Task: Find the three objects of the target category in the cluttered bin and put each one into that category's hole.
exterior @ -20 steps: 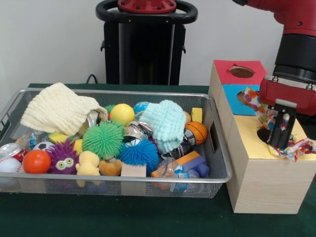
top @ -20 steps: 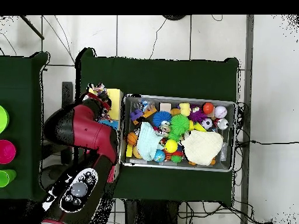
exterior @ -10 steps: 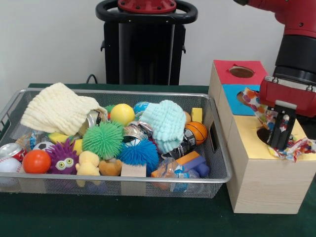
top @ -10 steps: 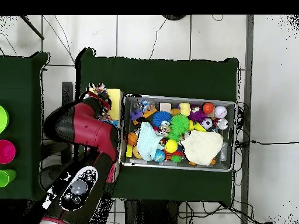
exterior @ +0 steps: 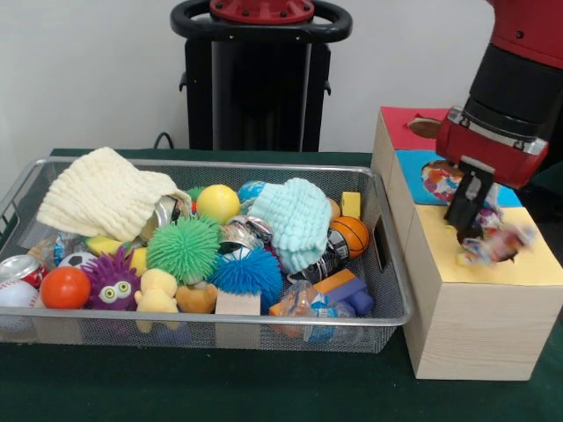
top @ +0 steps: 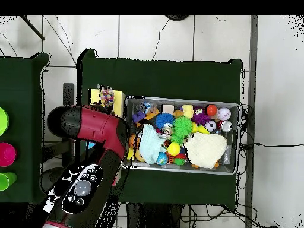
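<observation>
My gripper (exterior: pixel 464 230) hangs over the yellow top (exterior: pixel 528 268) of the wooden box, to the right of the wire-mesh bin (exterior: pixel 264 321). It looks shut on a crumpled, dotted wrapper (exterior: pixel 497 244) that trails from its tips just above the yellow top. Part of the same wrapper (exterior: pixel 437 180) shows at the hole of the blue section. In the overhead view a wrapper (top: pixel 105 94) shows on the yellow box beside the bin (top: pixel 178 98), and the arm hides my gripper.
The bin holds spiky balls (exterior: pixel 183 249), cloths (exterior: pixel 104 193), a dented can (exterior: pixel 18 266), balls and blocks. The box's red section (exterior: pixel 405 127) lies behind the blue one. The robot's pedestal (exterior: pixel 259 79) stands behind the bin.
My gripper has moved left, from the yellow top's right part towards the blue section. The wrapper at its tips has moved with it. The arm now covers less of the yellow top in the overhead view.
</observation>
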